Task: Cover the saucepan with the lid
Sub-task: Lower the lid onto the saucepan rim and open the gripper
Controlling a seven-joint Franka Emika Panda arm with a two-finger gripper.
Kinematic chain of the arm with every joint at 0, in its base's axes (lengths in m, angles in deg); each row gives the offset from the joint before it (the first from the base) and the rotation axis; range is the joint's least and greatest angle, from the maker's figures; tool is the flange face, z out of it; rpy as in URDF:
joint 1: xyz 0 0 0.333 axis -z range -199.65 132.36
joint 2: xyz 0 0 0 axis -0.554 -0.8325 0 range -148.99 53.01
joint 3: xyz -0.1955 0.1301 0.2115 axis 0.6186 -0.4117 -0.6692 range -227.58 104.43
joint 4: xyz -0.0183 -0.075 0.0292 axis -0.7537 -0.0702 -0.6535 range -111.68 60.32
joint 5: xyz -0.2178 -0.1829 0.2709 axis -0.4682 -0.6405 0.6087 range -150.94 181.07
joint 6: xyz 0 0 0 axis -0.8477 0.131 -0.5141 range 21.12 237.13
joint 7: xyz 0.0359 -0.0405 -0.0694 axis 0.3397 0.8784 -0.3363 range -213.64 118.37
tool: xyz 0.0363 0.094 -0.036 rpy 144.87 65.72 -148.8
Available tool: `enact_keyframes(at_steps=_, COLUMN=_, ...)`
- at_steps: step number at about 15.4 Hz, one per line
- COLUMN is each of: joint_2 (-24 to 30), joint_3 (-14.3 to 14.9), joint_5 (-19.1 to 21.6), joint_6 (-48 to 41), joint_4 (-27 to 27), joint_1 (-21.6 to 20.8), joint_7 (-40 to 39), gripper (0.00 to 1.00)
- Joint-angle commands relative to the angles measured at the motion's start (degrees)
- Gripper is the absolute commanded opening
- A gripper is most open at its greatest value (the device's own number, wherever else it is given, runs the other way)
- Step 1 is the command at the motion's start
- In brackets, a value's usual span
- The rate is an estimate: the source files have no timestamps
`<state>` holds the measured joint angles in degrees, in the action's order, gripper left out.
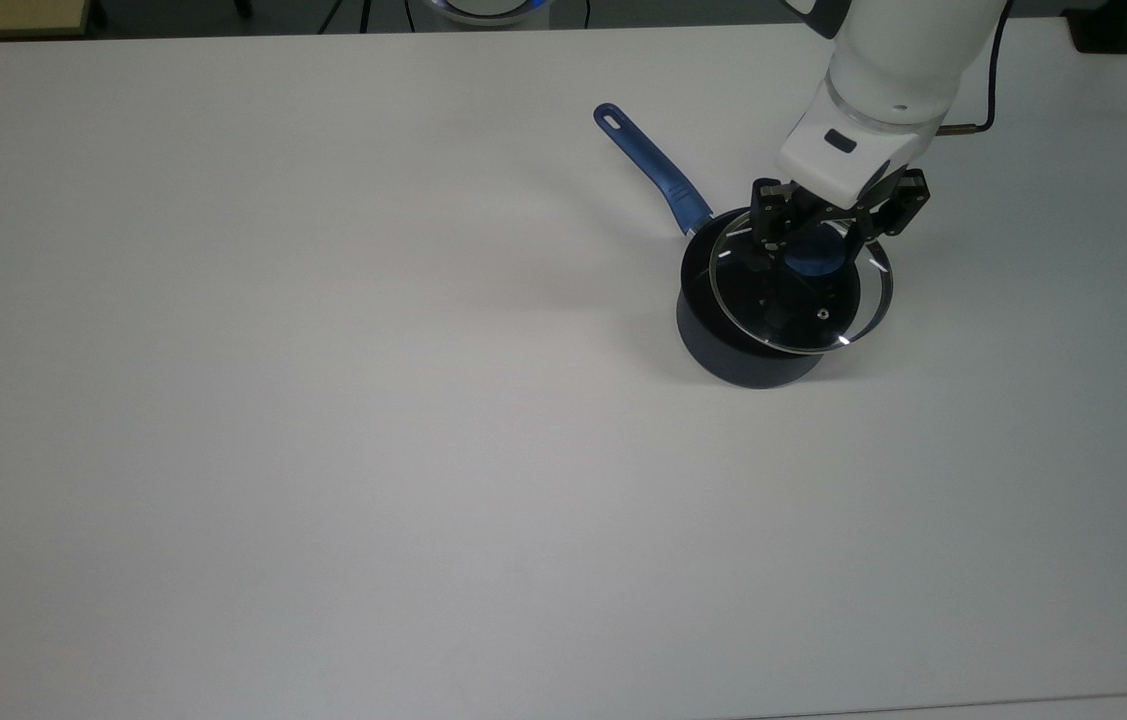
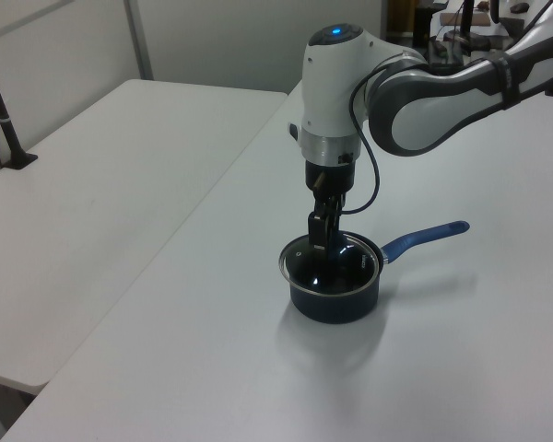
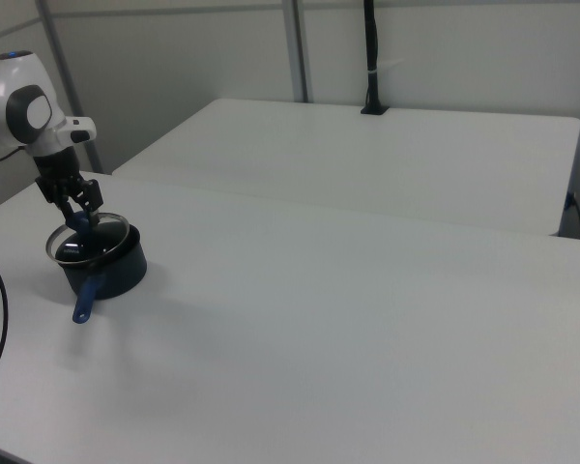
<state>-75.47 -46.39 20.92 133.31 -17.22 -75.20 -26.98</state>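
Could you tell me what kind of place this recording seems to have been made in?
Probably a robotics lab or office workroom rather than a kitchen: plain white tables, partition walls behind, and a robot arm holding a lid over a lone saucepan.

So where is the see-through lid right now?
The lid is held by its blue knob in the pincer, just above the saucepan and shifted toward the top view's right, so it overhangs the rim there.
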Motion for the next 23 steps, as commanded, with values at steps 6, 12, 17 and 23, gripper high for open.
enact_keyframes(at_steps=6, joint_2=-0.21, joint_3=0.02, joint_5=0.83, joint_6=0.00, joint_4=0.95, joint_1=0.95, joint_7=-0.26, gripper=0.53)
enact_keyframes(at_steps=12, joint_2=-0.12, joint_3=0.19, joint_5=0.56, joint_6=-0.27, joint_4=0.60, joint_1=1.47, joint_7=-2.55, gripper=0.53)
enact_keyframes(at_steps=17, joint_2=0.58, joint_3=0.19, joint_5=0.39, joint_6=-2.63, joint_4=-0.46, joint_1=2.00, joint_7=-5.09, gripper=0.53)
enact_keyframes(at_steps=23, joint_2=0.76, joint_3=0.19, joint_5=0.30, joint_6=-4.05, joint_4=-0.99, joint_1=2.09, joint_7=-6.24, gripper=0.53)
